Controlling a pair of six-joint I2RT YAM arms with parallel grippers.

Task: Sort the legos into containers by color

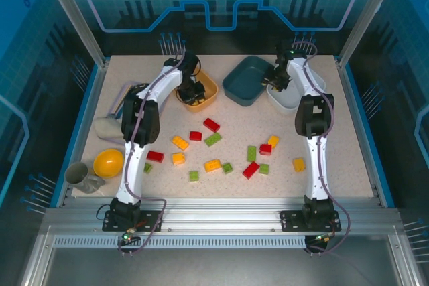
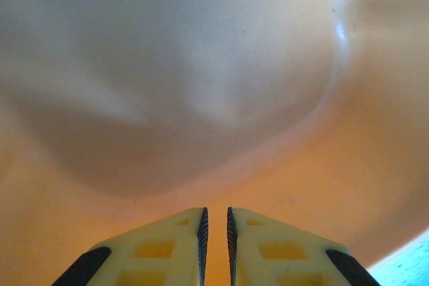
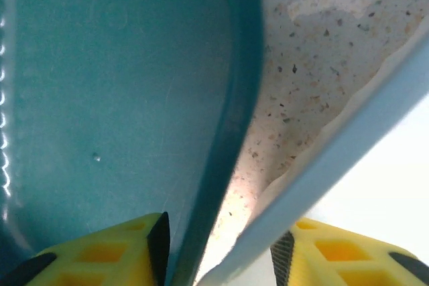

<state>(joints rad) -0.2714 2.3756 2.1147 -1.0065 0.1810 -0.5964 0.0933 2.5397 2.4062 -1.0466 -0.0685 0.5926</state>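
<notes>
Beige and speckled, the table (image 1: 348, 152) is carrying everything. Along its far edge the three containers are sitting in a row: the orange tub (image 1: 213, 90) toward the left, the teal tub (image 1: 249, 80) in the middle, and the white tub (image 1: 292, 101) just beside it toward the far-right corner. What is showing of the orange and teal floors is lying bare.

The left gripper (image 2: 215, 213) is hanging low inside the orange tub, its fingers nearly closed with nothing between them. The right gripper (image 3: 221, 236) is reaching down where teal and white meet. Its fingers are spread, one over the teal floor and one over the white, with both rims between them. Whether a pad is touching either rim I cannot tell.

The legos (image 1: 213, 165), red, green and yellow-orange, are lying scattered across the middle of the table, well apart from the tubs and both grippers.

To my eye the sorting proper is not yet starting: both arms are busying themselves at the containers, neither holding a brick. The next move is calling for closing the right fingers on the two rims.
</notes>
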